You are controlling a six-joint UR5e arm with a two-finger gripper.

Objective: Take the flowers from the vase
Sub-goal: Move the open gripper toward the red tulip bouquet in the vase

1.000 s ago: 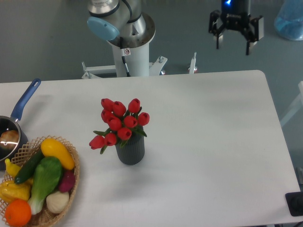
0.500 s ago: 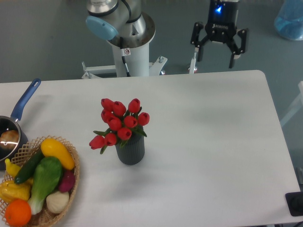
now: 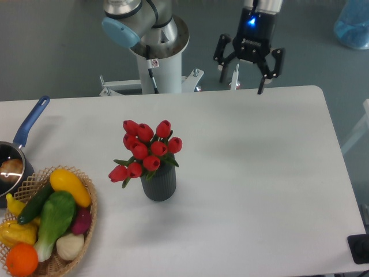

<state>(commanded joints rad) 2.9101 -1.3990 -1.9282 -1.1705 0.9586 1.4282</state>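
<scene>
The flowers, a bunch of red tulip buds with green leaves, stand in the vase, a small dark grey ribbed cylinder on the white table, left of centre. My gripper hangs open and empty above the table's far edge, well up and to the right of the flowers, with its two fingers spread wide.
A wicker basket of vegetables and fruit sits at the front left. A blue-handled pot stands at the left edge. The arm's white base column rises behind the table. A dark object sits off the front right corner.
My gripper has moved left and down from the upper right toward the table's far edge, staying open. The flowers and vase have not moved.
</scene>
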